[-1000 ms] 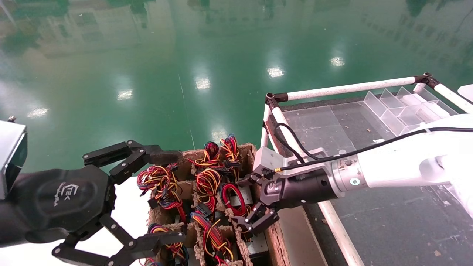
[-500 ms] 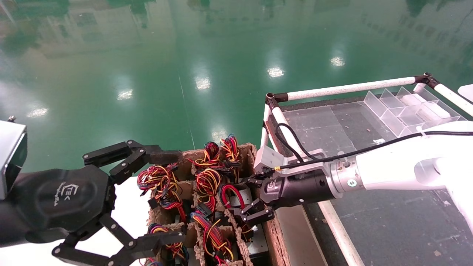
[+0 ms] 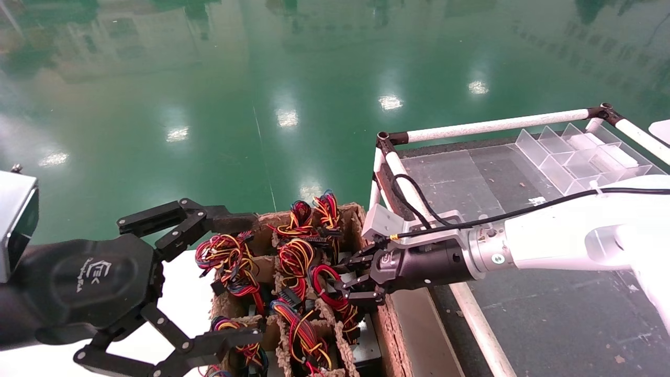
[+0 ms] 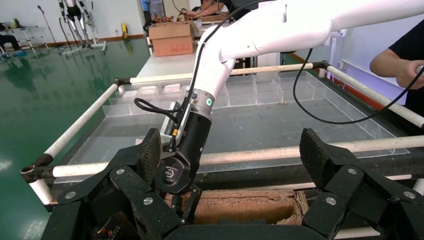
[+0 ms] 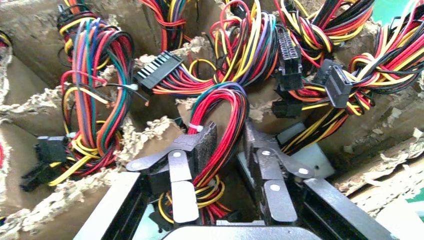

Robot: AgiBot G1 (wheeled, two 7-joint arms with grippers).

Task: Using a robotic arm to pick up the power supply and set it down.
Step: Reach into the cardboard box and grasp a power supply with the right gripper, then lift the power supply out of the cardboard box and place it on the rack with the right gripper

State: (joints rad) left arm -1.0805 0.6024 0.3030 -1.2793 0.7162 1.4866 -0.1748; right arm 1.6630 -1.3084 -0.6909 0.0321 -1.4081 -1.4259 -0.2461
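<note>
Our head view and our right wrist view show the right end effector [image 5: 227, 150] closing around the power supply's [image 5: 305, 150] red wires [image 5: 220, 115] in the box [image 3: 390, 335]; our left end effector [image 3: 209, 277] waits wide open beside it.

Brown cardboard divider box [image 3: 390, 335], torn edges, standing at lower centre of head view. Glossy green floor [image 3: 261, 94] beyond, ceiling lights reflected. White pipe frame [image 3: 492, 125] to right of box, dark mat [image 3: 565, 314] inside it. Clear plastic compartment tray [image 3: 576, 154] at far right corner of frame. Left wrist view: closed cardboard carton [image 4: 171, 38] on far white table [image 4: 165, 65]; person's forearm [image 4: 400, 62] at edge.
</note>
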